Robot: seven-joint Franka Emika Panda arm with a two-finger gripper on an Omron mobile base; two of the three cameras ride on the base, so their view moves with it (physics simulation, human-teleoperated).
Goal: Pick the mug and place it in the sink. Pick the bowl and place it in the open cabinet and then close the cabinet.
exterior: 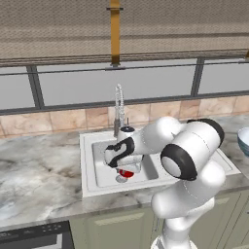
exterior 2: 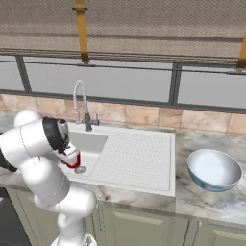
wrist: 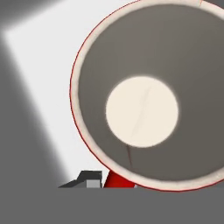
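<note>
Counter: grey-white marbled stone worktop [exterior: 39, 170] under a wide window.
Sink: white rectangular basin [exterior: 99, 170] with ribbed drainboard, set in the worktop.
Bowl: round white porcelain bowl [exterior 2: 214, 169], blue-green outside, on the worktop beyond the drainboard.
Mug: small glossy red mug [wrist: 144, 96], upright, down inside the basin.
Gripper: two-finger gripper [exterior: 125, 171] clamped on the mug's handle.

arm bent low, gripper [exterior: 125, 171] clamped shut

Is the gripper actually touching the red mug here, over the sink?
Touching. The hand view shows the gripper shut on the mug at its handle; the left base view shows the mug hanging under the hand above the sink.
</note>
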